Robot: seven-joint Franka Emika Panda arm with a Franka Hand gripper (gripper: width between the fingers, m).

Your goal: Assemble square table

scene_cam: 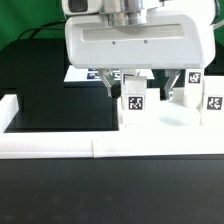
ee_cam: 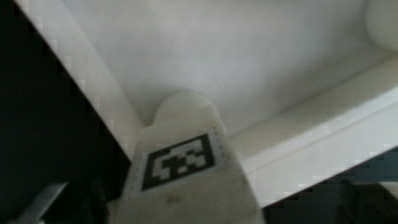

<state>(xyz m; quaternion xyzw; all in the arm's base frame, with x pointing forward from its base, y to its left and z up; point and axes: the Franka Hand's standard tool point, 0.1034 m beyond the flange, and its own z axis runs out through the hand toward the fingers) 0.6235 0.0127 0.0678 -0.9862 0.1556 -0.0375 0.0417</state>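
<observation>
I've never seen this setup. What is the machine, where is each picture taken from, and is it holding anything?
The machine is a single robot arm ending in a two-finger gripper. The wide white rounded block above the fingers is the gripper's body.

One picture comes from a camera off the arm, looking at the whole scene. The other comes from a camera on the wrist, looking down between the fingers.

A white rail borders the black table. Three small white legs with black-and-white tags stand at the exterior view's right. They seem to stand on the white plate, though its edges are hard to make out.

Nothing is gripped. The fingers are spread on either side of the nearest leg, which fills the middle of the wrist view.
</observation>
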